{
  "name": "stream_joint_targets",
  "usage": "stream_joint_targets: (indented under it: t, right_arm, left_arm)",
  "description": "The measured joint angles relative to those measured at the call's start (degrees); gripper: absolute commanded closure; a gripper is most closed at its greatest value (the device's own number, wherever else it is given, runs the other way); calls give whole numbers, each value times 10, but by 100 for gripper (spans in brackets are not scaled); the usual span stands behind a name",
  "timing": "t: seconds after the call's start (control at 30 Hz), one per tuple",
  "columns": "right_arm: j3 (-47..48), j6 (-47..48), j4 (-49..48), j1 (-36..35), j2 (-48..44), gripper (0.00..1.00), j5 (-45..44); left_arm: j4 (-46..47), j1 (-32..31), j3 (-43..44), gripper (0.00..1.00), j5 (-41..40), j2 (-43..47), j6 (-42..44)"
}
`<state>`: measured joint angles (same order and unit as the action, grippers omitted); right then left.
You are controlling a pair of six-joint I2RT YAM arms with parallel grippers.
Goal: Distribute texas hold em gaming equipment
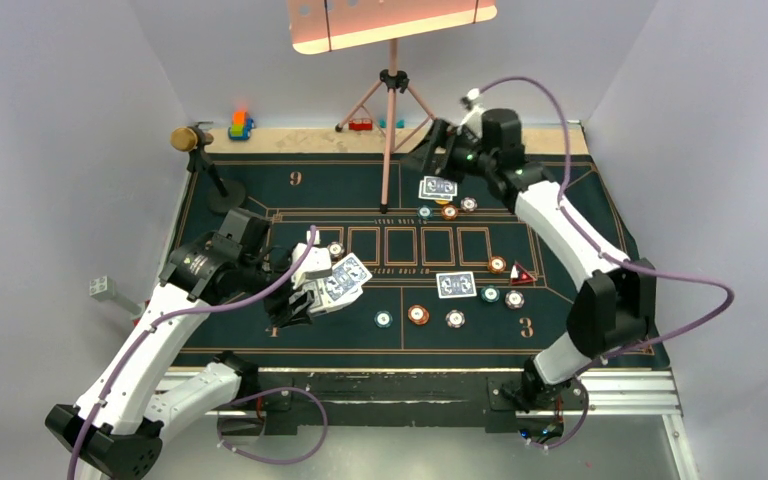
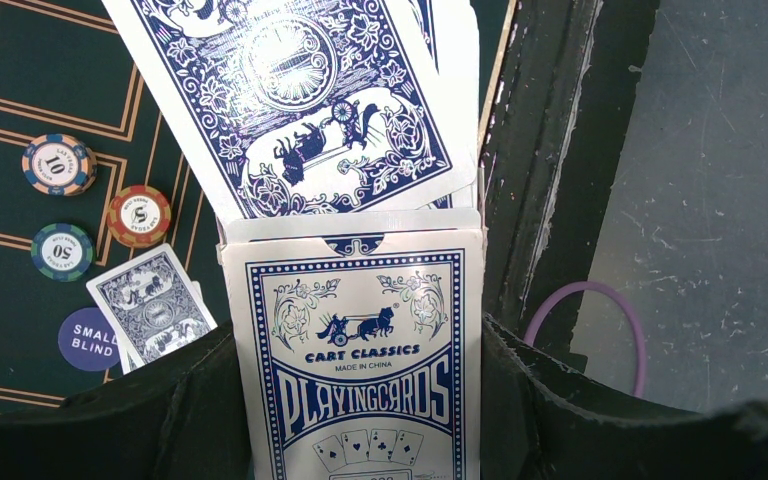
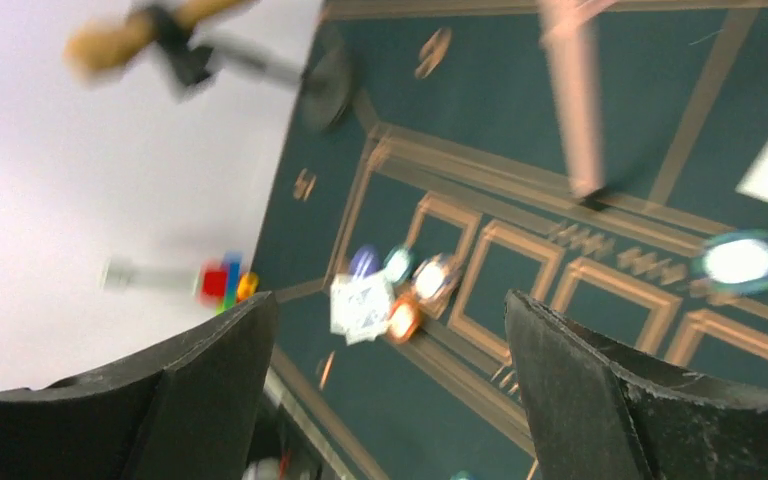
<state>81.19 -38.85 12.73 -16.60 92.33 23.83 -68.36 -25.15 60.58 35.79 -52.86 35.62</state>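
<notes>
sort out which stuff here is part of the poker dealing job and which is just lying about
Part of the job: card box in the left gripper, loose cards, poker chips, small blind button.
Just lying about: microphone, toy blocks, tripod stand.

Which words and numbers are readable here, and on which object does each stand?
"CART CLASSICS": card box
"MADE IN CHINA": same box
"PLAYINGCARDS": same box
"10": blue-orange chip
"50": teal chip
"SMALL BLIND", partly covered: dark blue disc
"9": mat
"3": same mat
"5": red chip
Too small: mat's centre lettering
</notes>
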Motion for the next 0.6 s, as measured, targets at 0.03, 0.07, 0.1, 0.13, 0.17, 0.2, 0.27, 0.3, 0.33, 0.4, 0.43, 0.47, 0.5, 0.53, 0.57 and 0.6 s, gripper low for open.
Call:
stream_joint_targets:
  t: [0.03,0.07,0.1,0.13,0.17,0.2,0.27,0.3,0.33,0.4,0.43,0.47,0.5,0.53,0.57,0.6]
  right_arm:
    - [-14,6,-9,-21,-17,11,27]
    - [-32,12,-16,-43,-31,10,49]
    - [-50,15,-22,-63,-41,9,65]
    - [-75,16,-27,-84,-53,9,80]
    - [-104,16,-32,-106,-64,9,94]
    - [-133,14,-36,-127,-75,8,106]
    - [-179,7,-41,-162,-92,7,126]
    - [-190,3,-42,-172,-97,7,133]
    - [-200,-1,-44,-184,-103,7,136]
    - [-207,-9,-55,-204,-115,6,141]
    - [-207,-12,-64,-213,-119,6,143]
    - [-207,-13,-71,-220,-122,6,145]
    - [-207,-15,-79,-227,-126,5,146]
    - [-207,-17,-85,-233,-128,5,147]
    - [-207,-21,-93,-238,-129,5,149]
    - [-207,-24,-100,-240,-128,4,149]
  left_arm:
    - [0,0,0,100,0,0,0]
    - [1,0,0,100,0,0,0]
    - [1,0,0,100,0,0,0]
    - [1,0,0,100,0,0,0]
    - [1,0,0,100,0,0,0]
    - [1,0,0,100,0,0,0]
    - [3,0,0,100,0,0,0]
    - [5,0,0,100,0,0,0]
    - [6,0,0,100,0,0,0]
    - [7,0,0,100,0,-1,0]
    - [8,0,0,100,0,-2,0]
    - [10,0,0,100,0,-2,0]
    - [11,0,0,100,0,-3,0]
    - [12,0,0,100,0,-4,0]
    - [13,0,0,100,0,-4,0]
    - [14,0,0,100,0,-4,0]
